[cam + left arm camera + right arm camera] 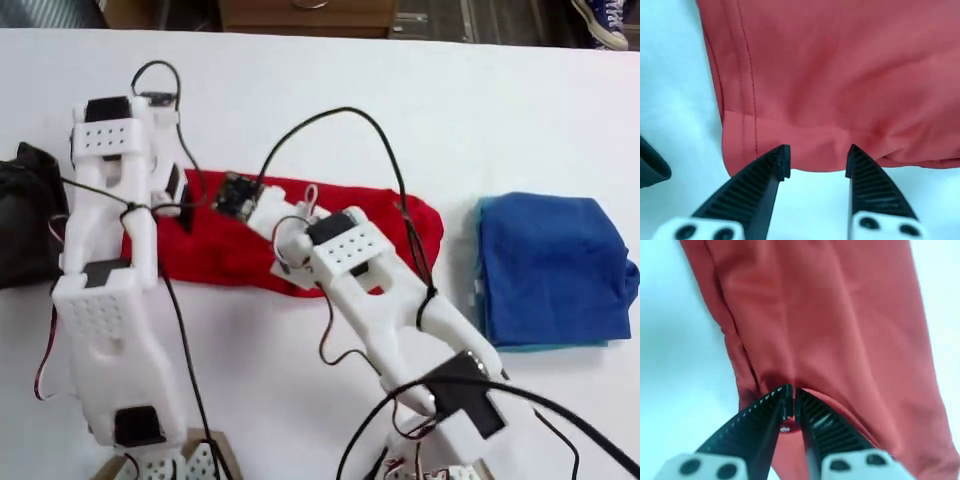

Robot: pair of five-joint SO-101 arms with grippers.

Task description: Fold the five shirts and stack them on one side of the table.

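Note:
A red shirt (225, 252) lies in a long folded band across the middle of the white table (480, 110). My left gripper (181, 207) hangs over the band's left end. In the left wrist view it (817, 161) is open, its fingertips just at the stitched hem of the red shirt (840, 75), holding nothing. My right gripper (262, 208) is farther right on the band, near its lower edge. In the right wrist view it (791, 396) is shut on a pinched ridge of the red shirt (830, 325).
A folded blue shirt (550, 265) rests at the right side of the table, with a lighter one under it. A dark shirt (25, 215) is bunched at the left edge. Cables loop over the red shirt. Bare table stretches behind it.

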